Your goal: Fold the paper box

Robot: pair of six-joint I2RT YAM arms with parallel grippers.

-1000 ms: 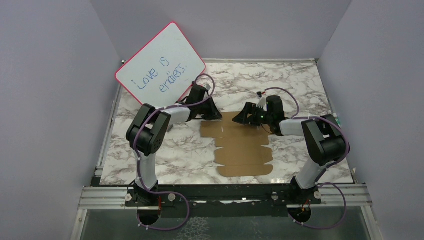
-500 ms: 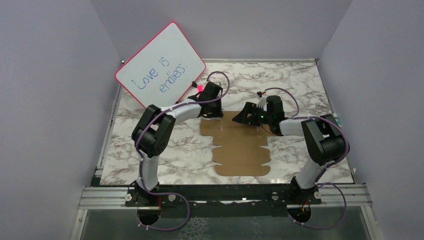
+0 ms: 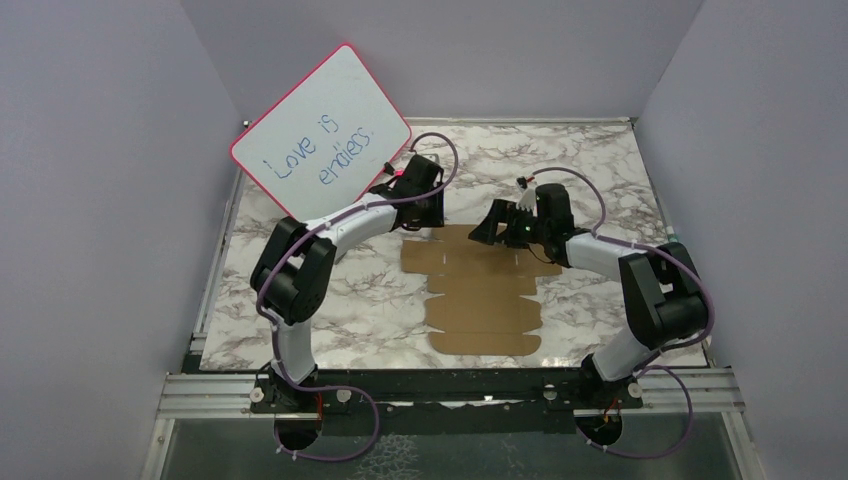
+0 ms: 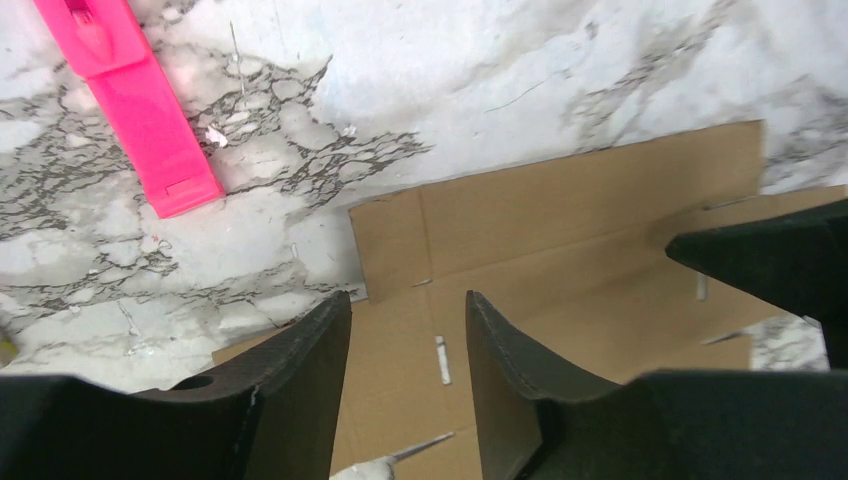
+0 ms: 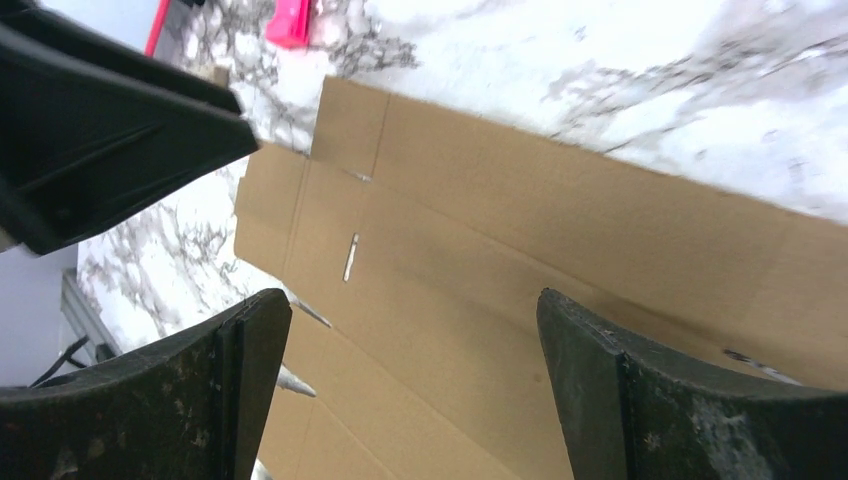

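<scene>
Since my left gripper point(image 4: 408, 345) rose over the far corner of the box point(image 3: 483, 295) and spread apart, it holds nothing. My right gripper point(image 5: 410, 340) is spread wide. The box lies flat on the table point(image 3: 600, 160), unfolded.

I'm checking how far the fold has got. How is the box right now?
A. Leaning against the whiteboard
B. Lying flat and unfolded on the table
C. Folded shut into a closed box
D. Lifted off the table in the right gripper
B: the box is spread out as a flat sheet on the table, its flaps and tabs all down, with no panel raised or held.
</scene>
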